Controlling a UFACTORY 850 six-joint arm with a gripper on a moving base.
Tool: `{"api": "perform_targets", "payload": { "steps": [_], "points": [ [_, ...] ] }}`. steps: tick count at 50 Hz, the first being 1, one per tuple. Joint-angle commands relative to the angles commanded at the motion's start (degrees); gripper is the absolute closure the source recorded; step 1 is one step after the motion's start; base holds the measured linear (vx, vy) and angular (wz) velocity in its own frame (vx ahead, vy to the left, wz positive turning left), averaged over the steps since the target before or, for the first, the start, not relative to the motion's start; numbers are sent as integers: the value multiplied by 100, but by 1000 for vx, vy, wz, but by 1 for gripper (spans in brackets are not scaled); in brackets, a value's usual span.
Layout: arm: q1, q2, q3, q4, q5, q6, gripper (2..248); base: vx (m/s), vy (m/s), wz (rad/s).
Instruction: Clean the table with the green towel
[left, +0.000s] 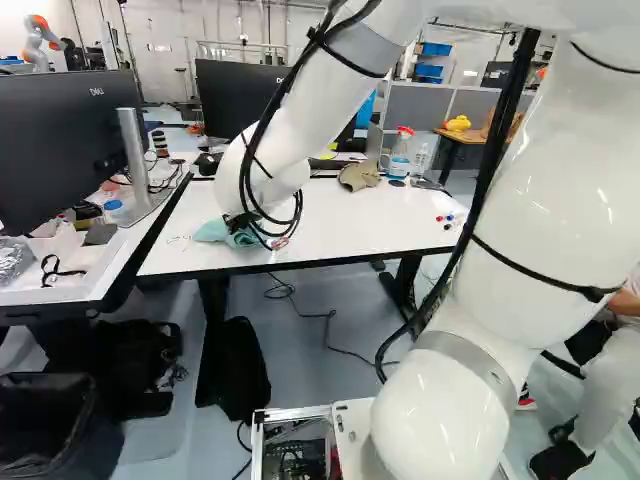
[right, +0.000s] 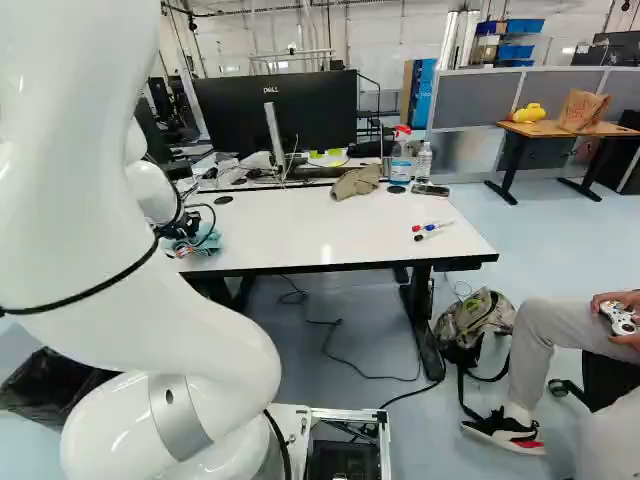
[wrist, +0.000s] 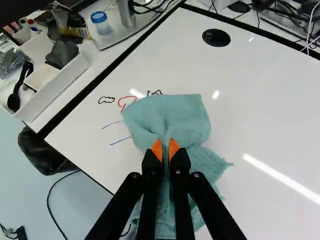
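1. While I am standing here watching, the end effector (wrist: 165, 150) is pinching the green towel (wrist: 172, 117) between its orange pads; the fingers are standing close together, with cloth bunched between them.
2. The towel is lying on the white desk (wrist: 265, 105), part of it spreading ahead of the fingertips and the rest trailing beneath them; its far end is touching or just covering the red scribble (wrist: 127, 102), while the black outline (wrist: 106, 100) and the blue strokes (wrist: 120, 141) are showing beside it.
3. I am guessing the wiping is the step in hand, with plenty of ink waiting; the next stroke is probably needing to go over those marks, cloth flat and pressure light.
4. What is worrying me most is the bunching; a single pinch point could be letting the loose cloth fold under, so strokes would be missed or merely smeared.
5. Too much downward push could be dragging the towel out of the grip, or bringing hard fingertips against the surface.
6. Sweeping too far across the seam could be catching the white tray (wrist: 57, 94); a wide swing the other way could be knocking the marker pens (right: 431, 227) or the spray bottle (right: 401, 166).
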Motion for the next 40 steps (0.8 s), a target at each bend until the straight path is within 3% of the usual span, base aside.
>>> {"api": "perform_targets", "payload": {
  "steps": [40],
  "points": [
    [0,0,0,0,-17,0,215,0,0,0]
  ]
}}
